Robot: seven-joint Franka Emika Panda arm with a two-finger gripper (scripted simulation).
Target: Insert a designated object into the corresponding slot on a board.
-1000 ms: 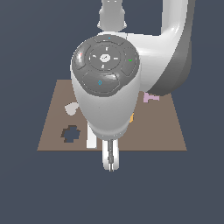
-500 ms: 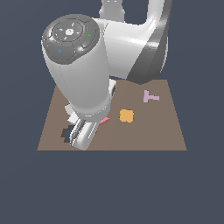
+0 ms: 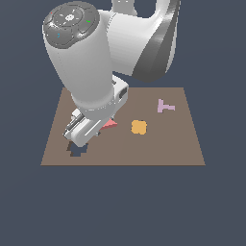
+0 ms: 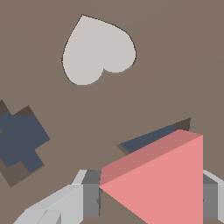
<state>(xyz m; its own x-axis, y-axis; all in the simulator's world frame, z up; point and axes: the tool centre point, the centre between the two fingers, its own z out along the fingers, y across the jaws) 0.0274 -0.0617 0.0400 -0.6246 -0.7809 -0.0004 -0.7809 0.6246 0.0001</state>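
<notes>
Small flat salmon-red triangle piece (image 4: 164, 183) is clamped in the end effector (image 4: 148, 197), one grey finger (image 4: 89, 194) pressed to each side of it, per the wrist view. It hangs just over the dark triangular cut-out (image 4: 148, 139) in the large flat brown rectangular board (image 3: 158, 144); only a sliver of that slot shows past the triangle's upper edge. Whether the piece has started into the slot cannot be told.

Change since half a second ago: in the exterior view the arm has swung a little toward the view's left and lifted off the board's near corner, so a red corner of the triangle (image 3: 109, 125) now peeks out beside the end effector (image 3: 86, 132); before, the arm's body covered it. Dark clover-shaped cut-out (image 3: 77, 150) is also more exposed than it was. A full second ago the arm stood more centrally over the board, hiding the orange piece.

Taking the triangular slot as landmark: pale grey heart shape (image 4: 97, 50) lies near it, flush in the board; the clover cut-out (image 4: 19, 140) sits apart to one side. In the exterior view, orange clover-shaped piece (image 3: 139, 127) lies flat near the triangle toward the view's right, and lilac T-shaped piece (image 3: 165, 106) well beyond that.
</notes>
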